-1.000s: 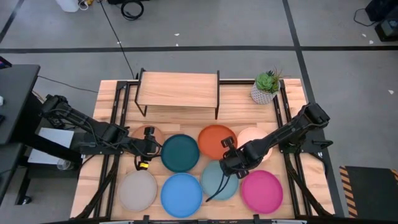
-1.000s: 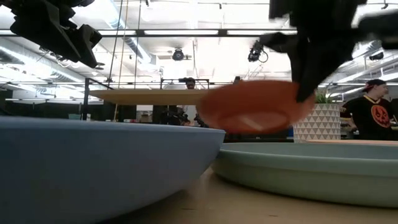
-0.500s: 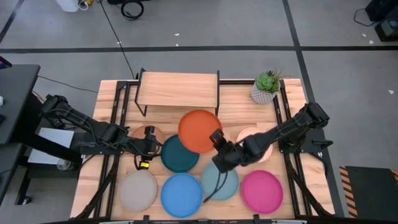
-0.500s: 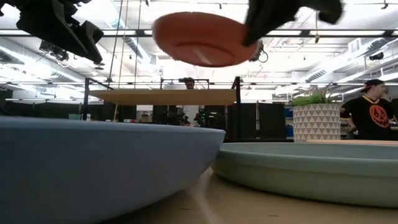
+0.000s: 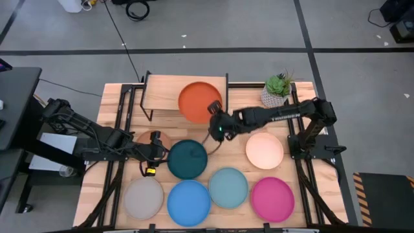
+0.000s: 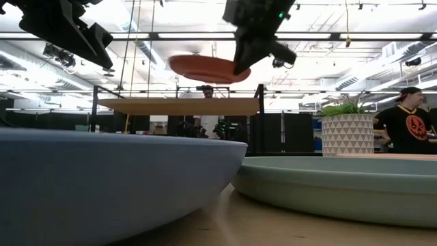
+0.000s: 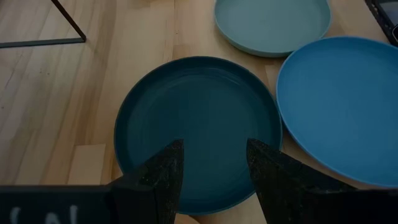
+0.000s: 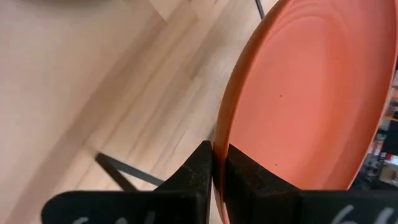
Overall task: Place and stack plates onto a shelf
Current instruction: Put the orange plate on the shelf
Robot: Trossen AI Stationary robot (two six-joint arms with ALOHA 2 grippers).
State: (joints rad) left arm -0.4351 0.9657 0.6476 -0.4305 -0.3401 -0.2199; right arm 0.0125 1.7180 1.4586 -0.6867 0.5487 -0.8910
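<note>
My right gripper (image 5: 217,121) is shut on the orange plate (image 5: 199,102), which hovers over the right half of the light-wood shelf (image 5: 162,94). The low view shows the plate (image 6: 201,67) clear above the shelf board (image 6: 177,105). My left gripper (image 5: 157,150) is open and hangs over the left rim of the dark teal plate (image 5: 187,159), touching nothing. The tan plate (image 5: 152,138) is mostly hidden under it. Flat on the table lie the cream (image 5: 264,150), light teal (image 5: 228,187), magenta (image 5: 272,199), blue (image 5: 189,202) and grey (image 5: 143,198) plates. My right gripper pinches the orange plate's rim (image 8: 219,152) between its two fingers, one on the upper face and one underneath, on the plate's near-right side. The fingers come slanting down from the table's right. The plate is lifted clear, close to level, above the shelf.
A potted plant (image 5: 277,90) stands right of the shelf near the far right corner. The shelf's black legs (image 5: 226,107) stand close to the right arm. The shelf's left half is bare wood. People stand in the room behind the table (image 6: 408,123).
My right gripper has lifted the orange plate off the table and carried it up, left and toward the far edge until it hangs over the shelf's right half. The plate has stayed about level in the hold. The spot between the dark teal and cream plates now shows bare wood.
</note>
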